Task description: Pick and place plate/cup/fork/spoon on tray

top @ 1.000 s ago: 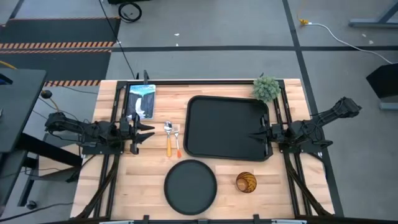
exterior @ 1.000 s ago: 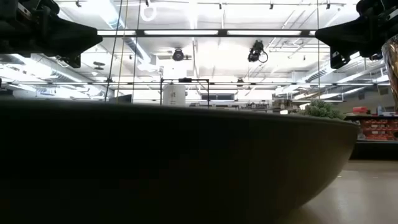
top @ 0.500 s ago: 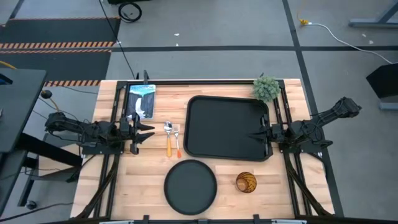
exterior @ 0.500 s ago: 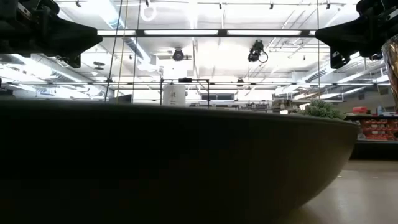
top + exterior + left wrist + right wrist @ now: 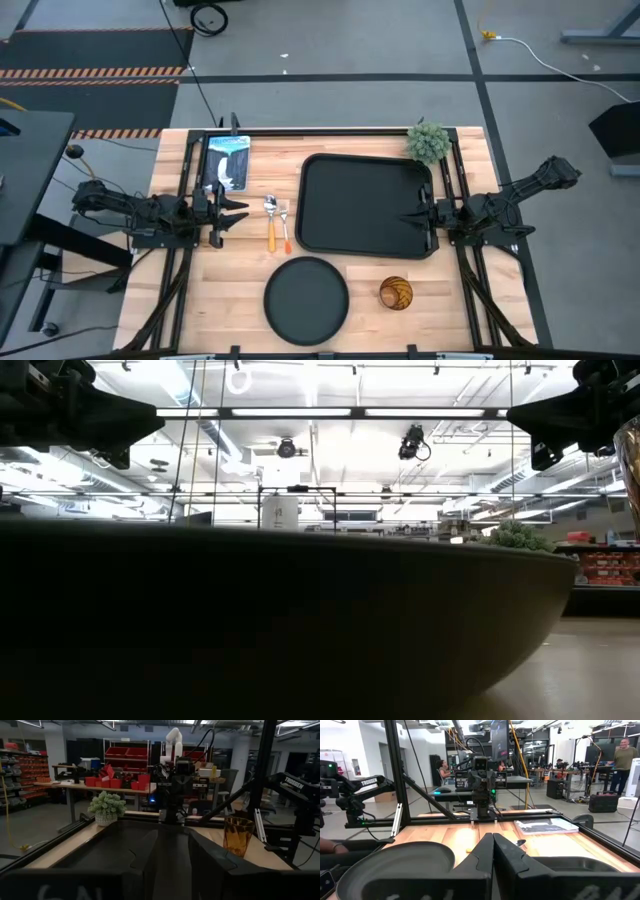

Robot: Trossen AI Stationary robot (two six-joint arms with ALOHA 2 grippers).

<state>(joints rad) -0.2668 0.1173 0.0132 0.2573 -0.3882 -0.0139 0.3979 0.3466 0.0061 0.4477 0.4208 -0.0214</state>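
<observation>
Tray: the large black rectangular tray (image 5: 367, 205) with rounded corners and raised rim is lying bare in the middle of the wooden table (image 5: 240, 285), toward the far side.
Plate: the round matte black plate (image 5: 306, 297) is sitting near the front edge, just in front of the tray's left corner, apart from it.
Cup: the small amber translucent cup (image 5: 396, 293) is standing upright to the right of the plate, with bare wood between them.
Cutlery: the orange-handled spoon (image 5: 270, 222) and the orange-handled fork (image 5: 284, 227) are lying side by side just left of the tray, handles pointing to the front.
Open room: bare wood is being left between cutlery and plate.
Back edge: a small green potted plant (image 5: 428, 141) is standing by the tray's far right corner.
Left gripper (image 5: 234, 211): being held low just left of the spoon, pointing at the tray, fingers spread.
Right gripper (image 5: 412, 217): being held over the tray's right rim, pointing left, fingers pressed together.
</observation>
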